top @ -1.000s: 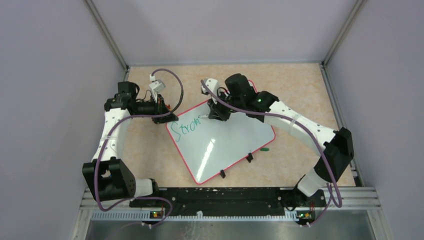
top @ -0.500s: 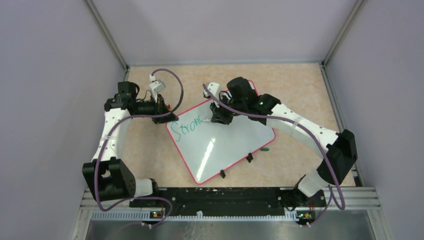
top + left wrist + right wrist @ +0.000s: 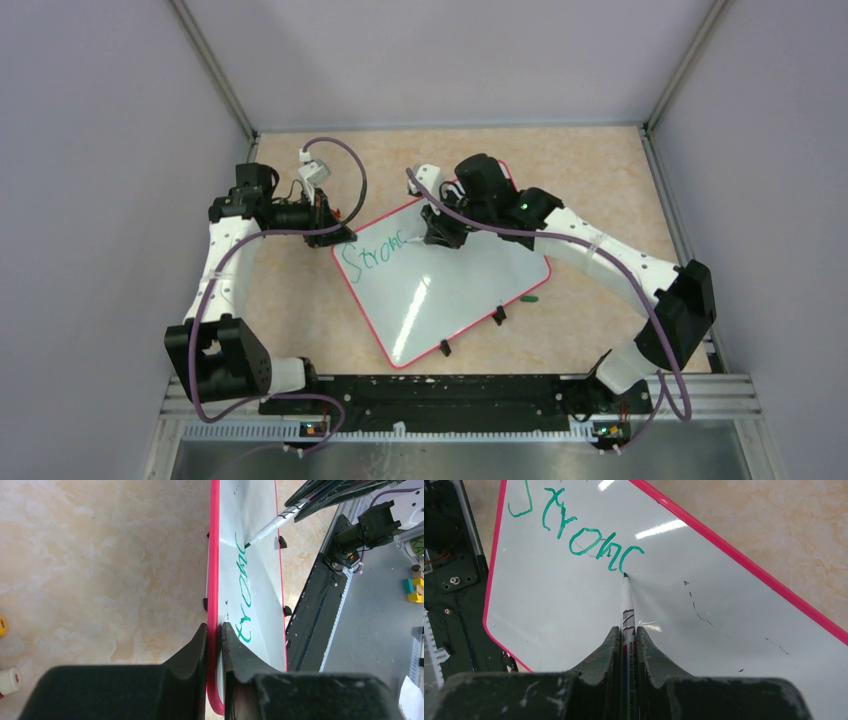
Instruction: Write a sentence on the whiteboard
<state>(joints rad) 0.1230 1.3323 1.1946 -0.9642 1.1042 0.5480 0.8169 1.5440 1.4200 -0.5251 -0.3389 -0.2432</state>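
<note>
left gripper [image 3: 214, 630]: closed on the red-pink rim of the whiteboard [image 3: 260, 580], one finger on each side of the edge, near a rounded corner.
right gripper [image 3: 626, 630]: clamped on a whiteboard marker [image 3: 628, 605], whose barrel ran out between the two fingers, pointing away from the wrist.
whiteboard: held at a tilt off the table [image 3: 100, 555], spread out below and ahead of the right gripper; its rim ran straight ahead from the left gripper.
sentence [image 3: 584, 535]: green handwriting reading about "Stronc", beginning near the left gripper and ending at the marker's tip.
whiteboard marker: green tip touched the board just ahead of the right gripper, at the last letter.
black clips [image 3: 499, 316]: two on the board's edge, well apart from both grippers.
</note>
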